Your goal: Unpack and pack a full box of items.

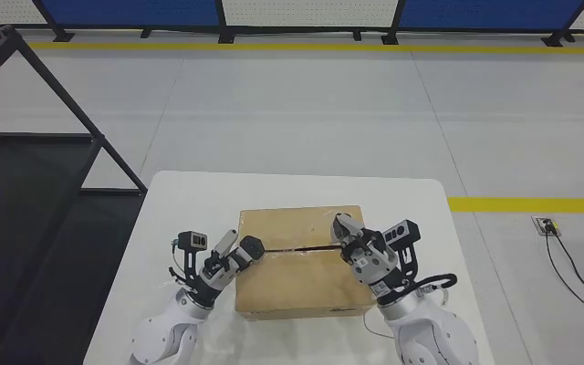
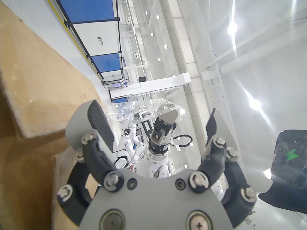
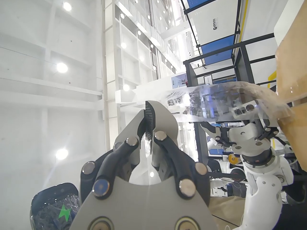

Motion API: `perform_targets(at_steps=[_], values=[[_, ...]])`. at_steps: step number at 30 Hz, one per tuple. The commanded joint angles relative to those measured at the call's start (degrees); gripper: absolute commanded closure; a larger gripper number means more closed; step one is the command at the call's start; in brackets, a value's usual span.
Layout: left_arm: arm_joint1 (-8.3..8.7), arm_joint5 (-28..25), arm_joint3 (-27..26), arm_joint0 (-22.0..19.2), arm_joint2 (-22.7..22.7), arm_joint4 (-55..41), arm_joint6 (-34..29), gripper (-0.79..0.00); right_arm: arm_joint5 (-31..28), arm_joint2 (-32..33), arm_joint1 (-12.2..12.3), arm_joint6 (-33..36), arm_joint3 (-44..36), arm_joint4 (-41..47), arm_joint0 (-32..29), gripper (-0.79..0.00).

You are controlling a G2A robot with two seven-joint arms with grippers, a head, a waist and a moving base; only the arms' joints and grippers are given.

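A brown cardboard box lies on the white table, flaps down, with a dark seam across its top. My right gripper hovers at the seam's right end, and in the right wrist view this gripper is shut on a strip of clear tape that stretches back to the box edge. My left gripper sits at the seam's left end. In its own view the left gripper is open beside a box flap, nothing between its fingers.
The box fills the middle of the table, leaving bare table behind it and on both sides. A black metal frame stands off the table's left. Blue and white barrier panels line the far floor.
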Motion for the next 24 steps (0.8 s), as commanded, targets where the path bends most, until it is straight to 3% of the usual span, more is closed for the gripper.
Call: perform_targets(at_steps=[1, 24], values=[[0.00, 0.1, 0.3, -0.1, 0.0, 0.1, 0.1, -0.785, 0.4, 0.3, 0.0, -0.2, -0.2, -0.1, -0.3, 0.000], [0.00, 0.6, 1.5, -1.2, 0.7, 0.3, 0.3, -0.785, 3.2, 5.1, 0.7, -2.0, -2.2, 0.4, -5.7, 0.000]])
